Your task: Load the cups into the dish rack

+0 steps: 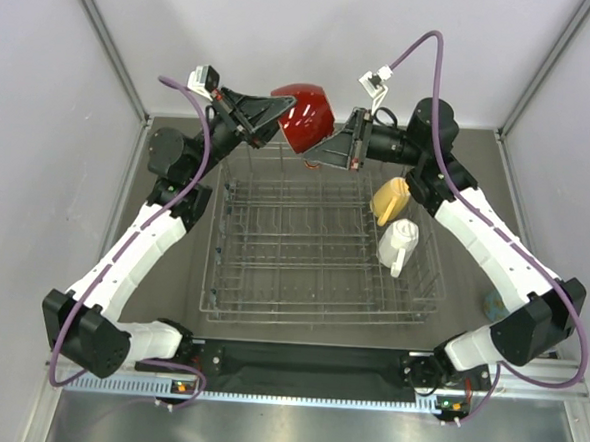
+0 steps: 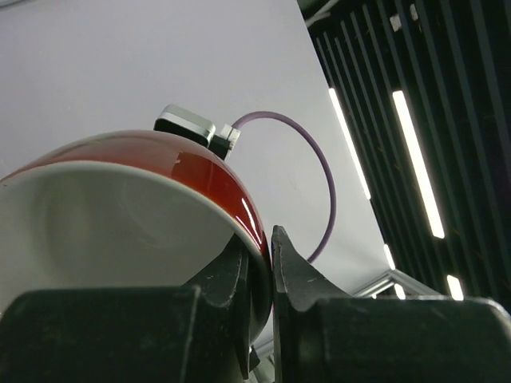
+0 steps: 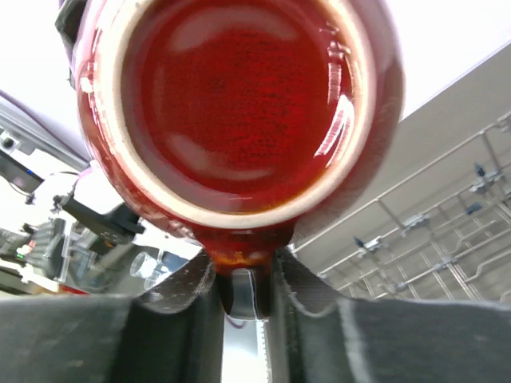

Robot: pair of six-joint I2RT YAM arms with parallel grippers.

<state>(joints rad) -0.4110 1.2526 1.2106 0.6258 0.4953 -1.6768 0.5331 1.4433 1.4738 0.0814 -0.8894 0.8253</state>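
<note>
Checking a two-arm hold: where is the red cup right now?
In the top view, the red cup is in the air above the far edge of the dish rack, pinched between the left gripper and the right gripper.

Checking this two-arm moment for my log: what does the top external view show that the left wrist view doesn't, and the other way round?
Only top external: the dish rack, with the yellow mug and white mug in its right side, and the right gripper meeting the red cup above the rack's far edge.
Only left wrist: the cup's white inside, and its wall pinched by the left gripper, one finger inside, one outside.
Both: the red cup and the left gripper on it.
</note>
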